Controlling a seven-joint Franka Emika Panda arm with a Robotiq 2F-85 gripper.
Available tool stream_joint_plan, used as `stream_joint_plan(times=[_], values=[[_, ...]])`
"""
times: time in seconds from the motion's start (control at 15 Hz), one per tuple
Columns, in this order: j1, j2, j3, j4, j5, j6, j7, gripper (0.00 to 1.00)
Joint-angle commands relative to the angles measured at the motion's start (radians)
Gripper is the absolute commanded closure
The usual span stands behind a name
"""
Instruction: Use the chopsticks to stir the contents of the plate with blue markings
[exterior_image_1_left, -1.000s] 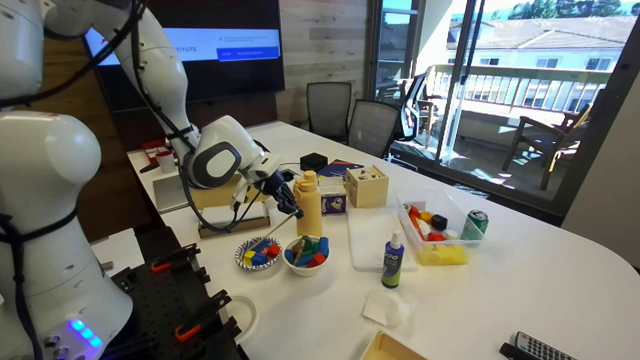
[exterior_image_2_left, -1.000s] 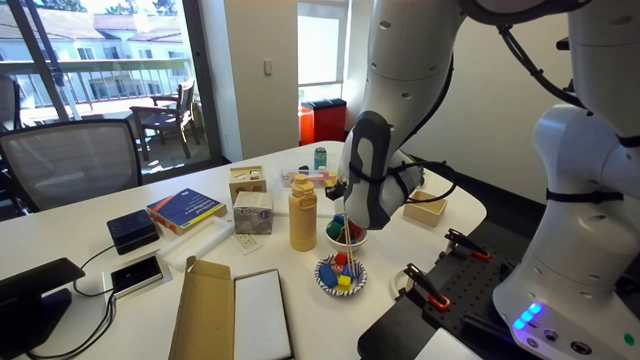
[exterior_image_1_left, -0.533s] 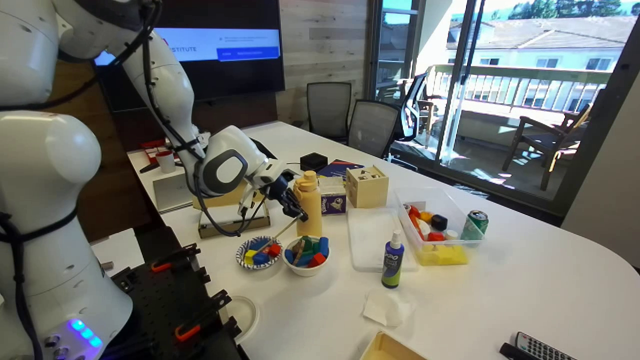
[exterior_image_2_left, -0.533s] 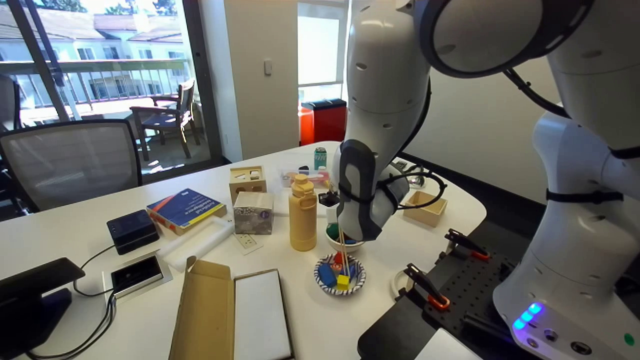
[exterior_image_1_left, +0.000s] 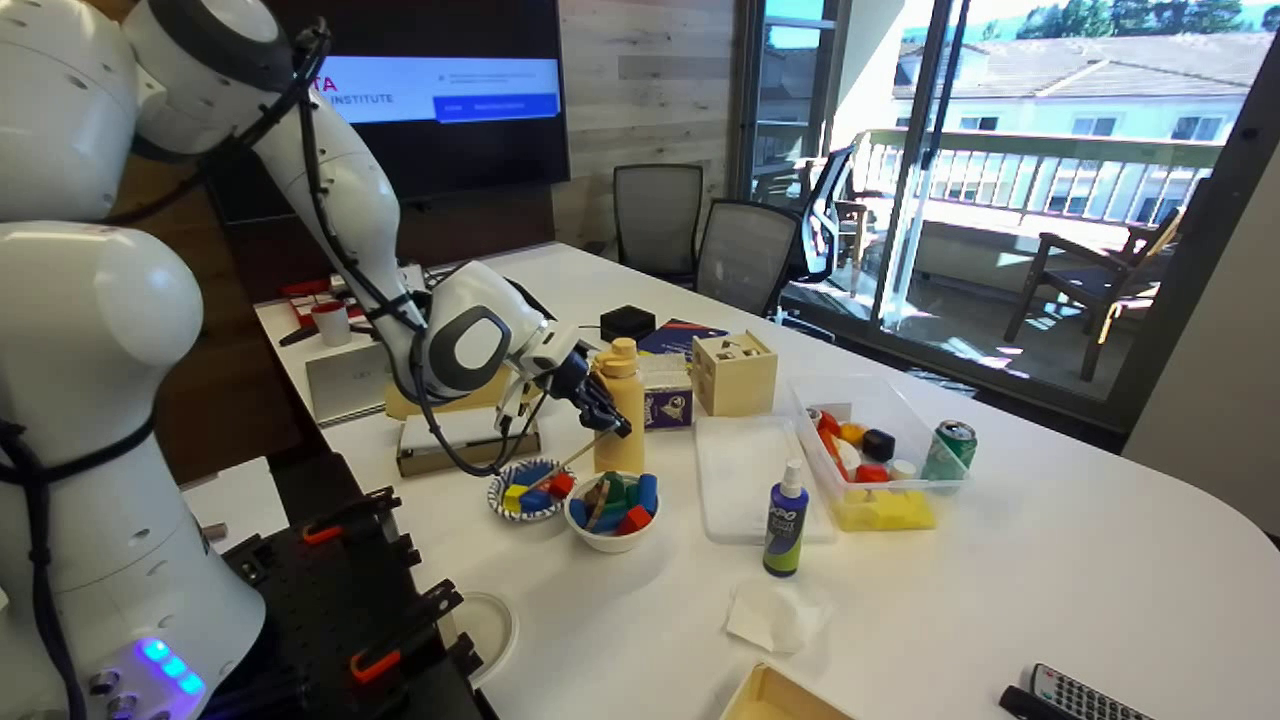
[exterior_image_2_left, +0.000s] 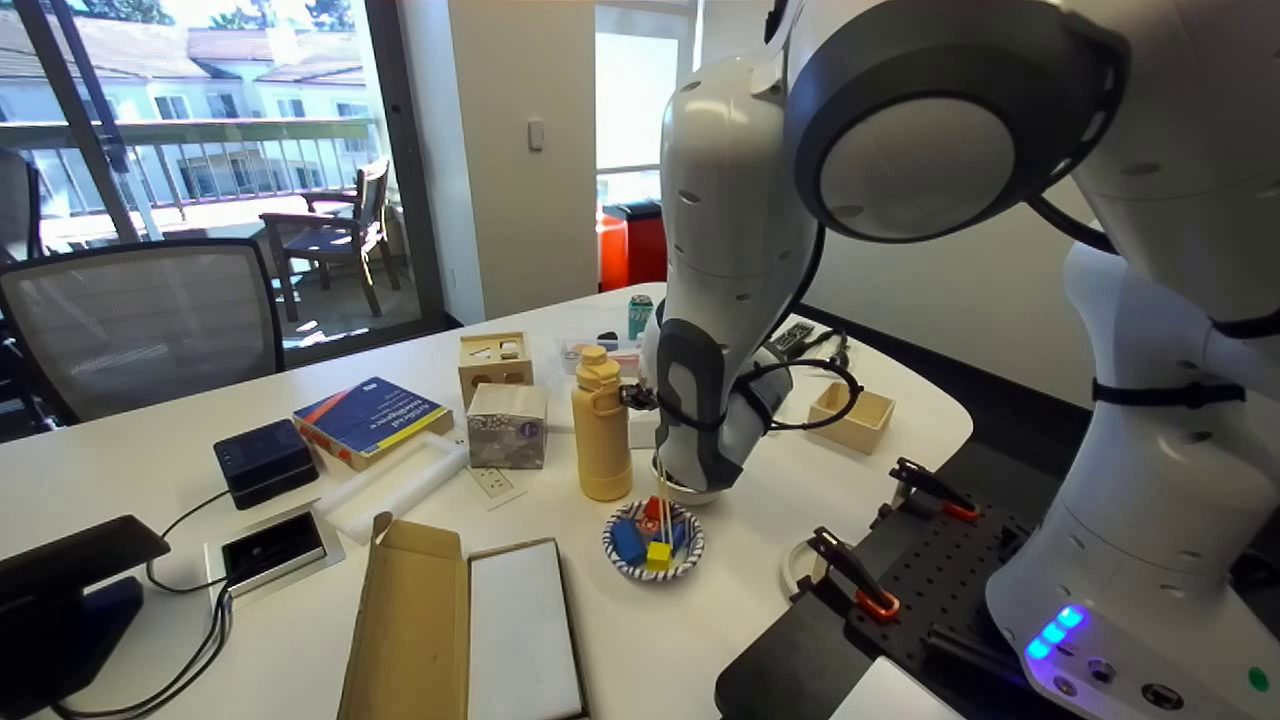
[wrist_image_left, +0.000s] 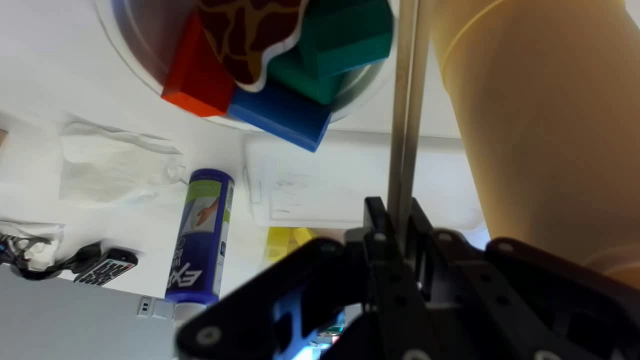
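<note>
Pincer (wrist_image_left: 396, 212) grips both chopsticks (wrist_image_left: 408, 100) near their upper ends, slanted so the tips dip into the blue-marked plate (exterior_image_2_left: 693, 556) by the blocks (exterior_image_2_left: 658, 557), probably to stir without the pincer itself hitting the rim.

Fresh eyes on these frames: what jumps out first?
The big white arm, looming over the table in both exterior views. Then the pale chopsticks pinched in its gripper, slanting down into the plate with blue markings and its red, blue and yellow blocks. Third, the tall yellow-orange bottle, standing close by the gripper; whether they touch, I can't tell.
</note>
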Motion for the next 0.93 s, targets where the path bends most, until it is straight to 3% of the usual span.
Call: stream_joint_plan(times=[0.0,0.47,0.87], values=[[-0.003,0.007,0.017,0.000,-0.023,0.000,0.041,0.97],[-0.008,-0.005,0.030,-0.068,-0.030,-0.001,0.015,0.97],[0.065,0.011,-0.047,-0.073,0.018,-0.001,0.055,0.97]])
